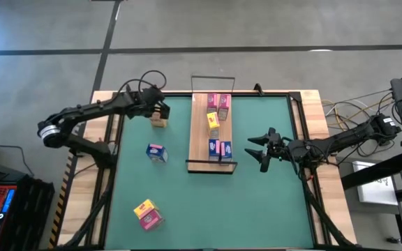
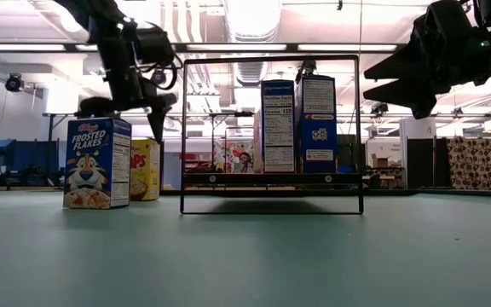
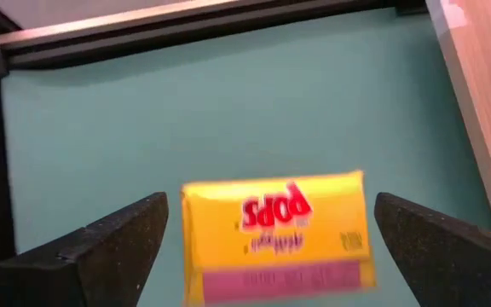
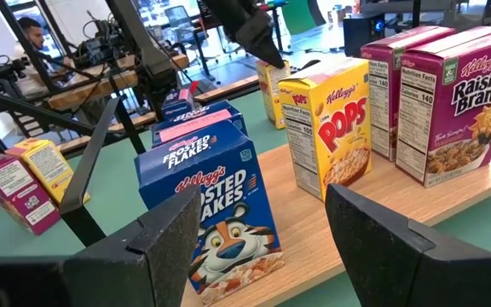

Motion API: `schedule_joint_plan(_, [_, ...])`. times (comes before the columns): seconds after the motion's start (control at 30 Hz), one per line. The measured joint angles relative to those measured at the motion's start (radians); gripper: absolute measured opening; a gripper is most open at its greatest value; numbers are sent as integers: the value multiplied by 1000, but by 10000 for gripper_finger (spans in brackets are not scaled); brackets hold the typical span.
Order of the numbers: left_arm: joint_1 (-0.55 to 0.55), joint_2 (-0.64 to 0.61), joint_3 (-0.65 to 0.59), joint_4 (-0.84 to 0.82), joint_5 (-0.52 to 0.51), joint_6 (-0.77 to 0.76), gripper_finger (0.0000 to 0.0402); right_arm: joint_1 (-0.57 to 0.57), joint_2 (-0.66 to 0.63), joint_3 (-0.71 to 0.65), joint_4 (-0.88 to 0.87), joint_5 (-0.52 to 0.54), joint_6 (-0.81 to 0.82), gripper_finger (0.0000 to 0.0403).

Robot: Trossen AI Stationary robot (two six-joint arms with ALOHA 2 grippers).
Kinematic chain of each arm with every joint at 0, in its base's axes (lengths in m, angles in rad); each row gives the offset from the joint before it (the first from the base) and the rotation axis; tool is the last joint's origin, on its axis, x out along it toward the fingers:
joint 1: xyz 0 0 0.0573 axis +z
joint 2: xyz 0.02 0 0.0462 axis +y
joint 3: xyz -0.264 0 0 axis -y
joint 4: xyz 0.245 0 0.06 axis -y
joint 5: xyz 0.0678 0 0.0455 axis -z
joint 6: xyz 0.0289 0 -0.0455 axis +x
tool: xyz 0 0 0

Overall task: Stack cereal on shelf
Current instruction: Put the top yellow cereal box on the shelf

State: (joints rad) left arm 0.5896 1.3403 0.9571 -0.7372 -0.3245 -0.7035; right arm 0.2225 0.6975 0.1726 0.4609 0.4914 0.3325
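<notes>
The left gripper (image 1: 160,110) hovers with its fingers (image 3: 118,234) spread wide around a yellow Pops box (image 3: 278,232) at the table's far left, not touching it. To grasp well, it should likely descend centred, close on the narrow sides, then lift clear of the wire rail. The right gripper (image 1: 260,150), half-open and empty, waits just right of the shelf (image 1: 199,139). On the shelf stand roughly five boxes: two pink, one yellow, two blue. Four remain on the green table (image 1: 271,209): this Pops box, a Frosted Flakes box (image 1: 157,153), and a yellow and a pink box (image 1: 148,213) near left.
</notes>
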Motion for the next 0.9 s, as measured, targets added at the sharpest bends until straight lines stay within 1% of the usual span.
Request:
schedule_joint_plan(0.13, [26,0,-44,75,22,32,398,0,0,0,0,0,0,240])
schedule_joint_plan(0.27, [37,20,-53,82,51,22,387,0,0,0,0,0,0,240])
schedule_joint_plan(0.37, [37,45,-53,82,63,13,363,0,0,0,0,0,0,240])
schedule_joint_plan(0.57, [37,90,-50,90,80,13,293,0,0,0,0,0,0,240])
schedule_joint_plan(0.67, [37,93,-49,90,91,20,266,0,0,0,0,0,0,240])
schedule_joint_plan(0.77, [35,88,-45,82,104,17,249,0,0,0,0,0,0,240])
schedule_joint_plan(0.9, [32,86,-5,43,176,14,245,0,0,0,-1,0,0,240])
